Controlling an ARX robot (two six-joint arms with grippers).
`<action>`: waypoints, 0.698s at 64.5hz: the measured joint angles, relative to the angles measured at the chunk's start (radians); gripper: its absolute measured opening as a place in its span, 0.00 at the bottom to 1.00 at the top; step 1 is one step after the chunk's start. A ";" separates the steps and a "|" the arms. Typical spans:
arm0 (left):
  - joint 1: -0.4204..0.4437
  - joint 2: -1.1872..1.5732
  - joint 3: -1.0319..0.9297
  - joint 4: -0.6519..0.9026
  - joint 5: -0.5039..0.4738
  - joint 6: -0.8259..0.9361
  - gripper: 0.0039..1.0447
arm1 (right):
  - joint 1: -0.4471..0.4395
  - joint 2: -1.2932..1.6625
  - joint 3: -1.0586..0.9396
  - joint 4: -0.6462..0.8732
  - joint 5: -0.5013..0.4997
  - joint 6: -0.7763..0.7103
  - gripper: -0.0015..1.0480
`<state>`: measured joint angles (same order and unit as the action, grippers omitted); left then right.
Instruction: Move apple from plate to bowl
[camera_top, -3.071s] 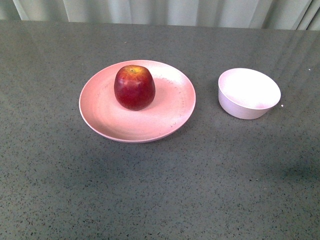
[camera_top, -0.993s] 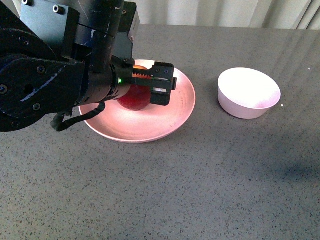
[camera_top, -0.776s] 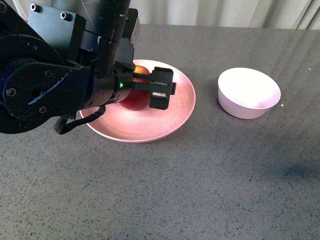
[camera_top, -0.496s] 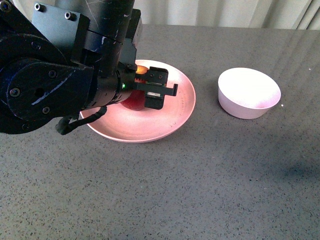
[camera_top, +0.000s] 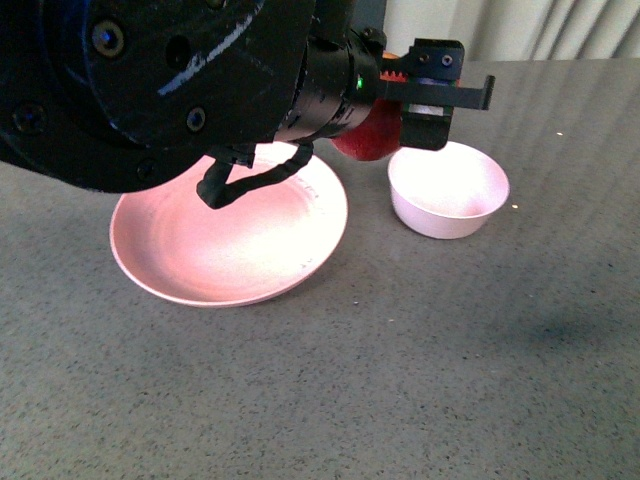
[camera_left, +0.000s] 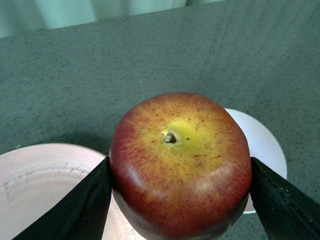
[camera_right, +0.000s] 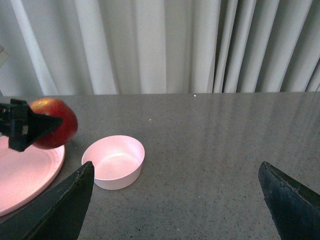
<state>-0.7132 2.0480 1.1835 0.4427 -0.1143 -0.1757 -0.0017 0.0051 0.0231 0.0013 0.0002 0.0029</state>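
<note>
Grey speckled worktop (camera_top: 400, 380) before pale pleated curtains (camera_right: 150, 45). The left gripper (camera_left: 184, 205) is clamped on the round, dark red apple (camera_left: 180, 160), one finger on each flank. It holds the apple in the air, clear of the wide, shallow pale pink plate (camera_top: 230, 240). The small, deep pale bowl (camera_top: 448, 190) lies just to the apple's right and lower, so a short rightward shift probably precedes any descent. The right gripper (camera_right: 175, 167), spread wide and empty, stands well apart.
</note>
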 joint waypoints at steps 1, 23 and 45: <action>-0.005 0.008 0.014 -0.004 0.003 -0.003 0.67 | 0.000 0.000 0.000 0.000 0.000 0.000 0.91; -0.045 0.131 0.159 -0.048 0.056 -0.040 0.67 | 0.000 0.000 0.000 0.000 0.000 0.000 0.91; -0.059 0.187 0.214 -0.065 0.104 -0.040 0.67 | 0.000 0.000 0.000 0.000 0.000 0.000 0.91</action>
<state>-0.7723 2.2353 1.3975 0.3779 -0.0105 -0.2157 -0.0017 0.0051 0.0231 0.0013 0.0002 0.0029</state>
